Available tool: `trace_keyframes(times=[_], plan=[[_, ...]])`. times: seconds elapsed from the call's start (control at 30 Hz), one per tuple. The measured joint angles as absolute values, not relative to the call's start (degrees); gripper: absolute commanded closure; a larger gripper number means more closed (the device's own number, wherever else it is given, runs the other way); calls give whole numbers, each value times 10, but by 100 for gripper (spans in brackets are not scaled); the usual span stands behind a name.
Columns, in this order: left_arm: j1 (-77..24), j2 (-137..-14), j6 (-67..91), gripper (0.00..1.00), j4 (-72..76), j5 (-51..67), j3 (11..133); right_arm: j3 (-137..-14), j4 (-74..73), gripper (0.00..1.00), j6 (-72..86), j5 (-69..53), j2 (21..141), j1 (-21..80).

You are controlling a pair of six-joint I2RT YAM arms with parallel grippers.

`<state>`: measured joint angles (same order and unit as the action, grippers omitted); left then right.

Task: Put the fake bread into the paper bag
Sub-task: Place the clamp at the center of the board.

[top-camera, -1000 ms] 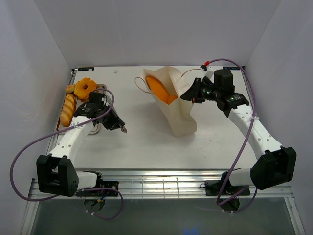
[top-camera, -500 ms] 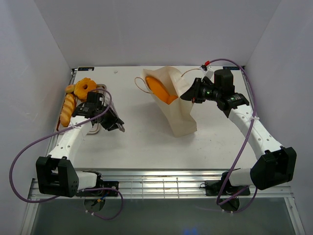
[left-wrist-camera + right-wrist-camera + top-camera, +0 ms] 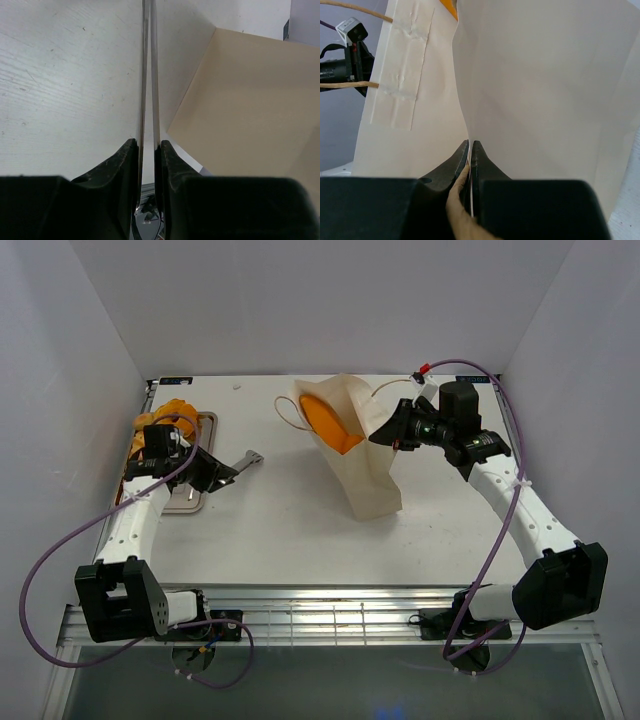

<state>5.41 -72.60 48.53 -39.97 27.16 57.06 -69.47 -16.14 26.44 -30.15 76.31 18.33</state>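
The paper bag stands tilted at mid-table, its mouth facing left, with an orange piece of fake bread inside. My right gripper is shut on the bag's upper rim; in the right wrist view the fingers pinch the paper wall. More fake bread lies at the far left, mostly hidden under my left arm. My left gripper is shut on thin metal tongs that point right, toward the bag. In the left wrist view the tongs' two blades run between the fingers, with the bag to the right.
A flat silver tray lies under the bread at the far left. The bag's cord handles loop out at its mouth. White walls close the table on three sides. A purple cable trails from each arm.
My left arm has swung back and left over the tray, turning the tongs from pointing down-right to pointing right. The right arm and the bag have not moved.
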Motion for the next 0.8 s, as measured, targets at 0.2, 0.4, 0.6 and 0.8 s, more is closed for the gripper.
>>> trace_keyframes(times=[0.2,0.4,0.6,0.8], plan=[[56,-695,488,87,-386,274,559,-694,-161,92,264,-302,763,183],[63,-599,491,72,-405,187,563,-684,-161,92,263,-302,758,183],[67,-551,519,66,-436,81,589,-684,-161,92,263,-302,757,181],[68,-548,542,55,-444,31,585,-684,-160,92,263,-302,757,181]])
